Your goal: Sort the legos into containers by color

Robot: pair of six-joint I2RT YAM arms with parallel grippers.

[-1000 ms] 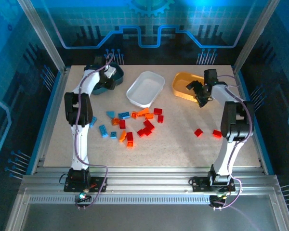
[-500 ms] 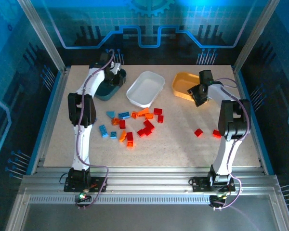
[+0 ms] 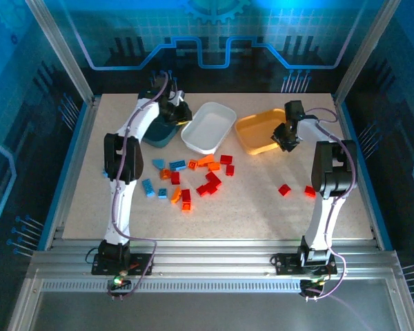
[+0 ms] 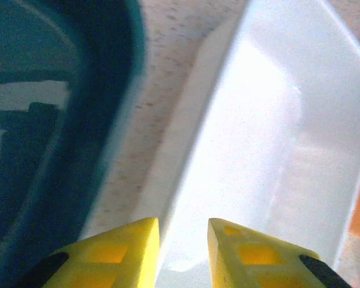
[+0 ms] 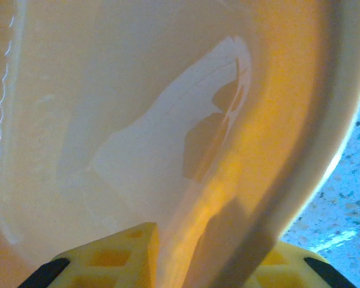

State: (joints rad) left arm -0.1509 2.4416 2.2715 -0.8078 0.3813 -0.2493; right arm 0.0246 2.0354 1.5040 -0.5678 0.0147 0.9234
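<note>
Right hand (image 5: pixel 201 258) is gripping the yellow tub (image 5: pixel 138 120) by its wall; left hand (image 4: pixel 183 240) is empty above the white tub (image 4: pixel 276 120) rim.

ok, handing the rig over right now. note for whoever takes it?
Left hand: empty, part open above the rim of the white tub.
Right hand: shut on the rim of the yellow tub.
The teal tub sits left of the white one, partly under the left arm.
Done: nothing sorted; the white and yellow tubs hold no bricks.
Left: all of it. The mixed pile of bricks lies in front of the white tub, with two red bricks apart to the right.
</note>
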